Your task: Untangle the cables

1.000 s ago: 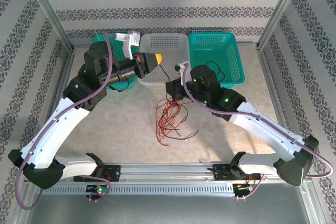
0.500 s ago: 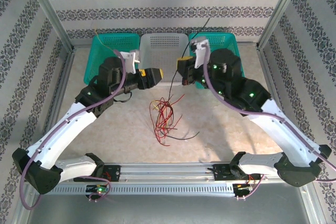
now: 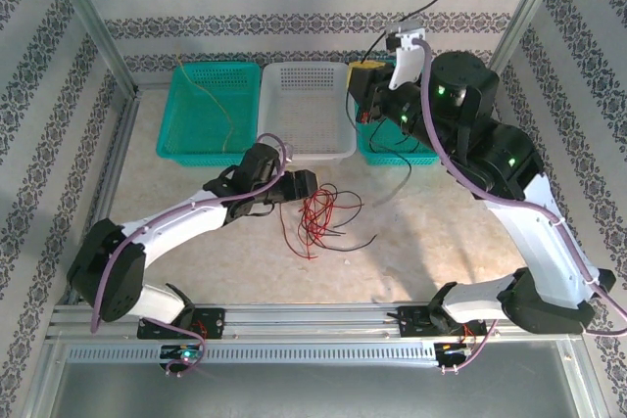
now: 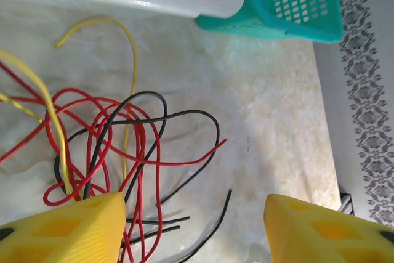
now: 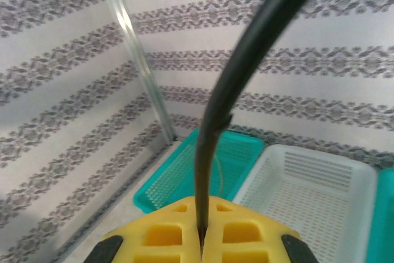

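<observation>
Hold thin black cable point(image 5: 212, 127) pinched in raised right gripper point(image 5: 201, 238); lower spread-open left gripper point(image 4: 194, 226) toward tangled red, yellow and black wires point(image 4: 117, 133) on marbled bench point(image 4: 277, 103); draw upward slowly.

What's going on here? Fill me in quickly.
The right gripper has its jaws shut on one black cable and holds it high up by the white basket, with the rest of the cable dangling. The left gripper, jaws open, hovers low over the tangle of red, black and yellow cables lying on the table. The untangling is not finished.
</observation>
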`<state>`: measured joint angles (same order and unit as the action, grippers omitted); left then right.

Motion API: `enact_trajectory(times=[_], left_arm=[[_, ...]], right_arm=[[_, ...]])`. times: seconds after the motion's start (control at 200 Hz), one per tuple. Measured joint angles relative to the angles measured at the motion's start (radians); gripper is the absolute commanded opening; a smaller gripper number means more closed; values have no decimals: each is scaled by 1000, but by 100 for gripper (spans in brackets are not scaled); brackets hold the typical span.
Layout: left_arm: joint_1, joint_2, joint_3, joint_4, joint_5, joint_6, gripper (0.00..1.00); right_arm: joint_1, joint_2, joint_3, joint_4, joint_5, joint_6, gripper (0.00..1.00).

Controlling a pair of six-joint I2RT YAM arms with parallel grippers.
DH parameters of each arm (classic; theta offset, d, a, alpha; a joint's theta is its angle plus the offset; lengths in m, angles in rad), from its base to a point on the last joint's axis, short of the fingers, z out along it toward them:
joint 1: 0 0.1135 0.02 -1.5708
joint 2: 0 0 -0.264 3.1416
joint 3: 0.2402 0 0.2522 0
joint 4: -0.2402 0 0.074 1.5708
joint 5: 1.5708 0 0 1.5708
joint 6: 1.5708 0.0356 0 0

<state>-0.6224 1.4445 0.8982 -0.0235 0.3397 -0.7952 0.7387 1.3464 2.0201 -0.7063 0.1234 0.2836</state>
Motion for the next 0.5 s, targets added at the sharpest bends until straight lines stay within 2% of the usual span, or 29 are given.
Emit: enact_trajectory(times=[0.135, 0.265, 0.385, 0.5], left_arm=[[-5, 15, 2, 9, 0, 1, 59], [-5, 4, 2, 1, -8, 19, 58], [-5, -26, 2, -36, -25, 43, 57], [-6, -70, -3, -78, -60, 67, 57]], right_arm=[[-109, 61, 133, -85, 39, -1, 0], [-291, 134, 238, -153, 36, 11, 0], [-460, 255, 356, -208, -8, 45, 0], [-562, 406, 475, -241, -60, 72, 0]])
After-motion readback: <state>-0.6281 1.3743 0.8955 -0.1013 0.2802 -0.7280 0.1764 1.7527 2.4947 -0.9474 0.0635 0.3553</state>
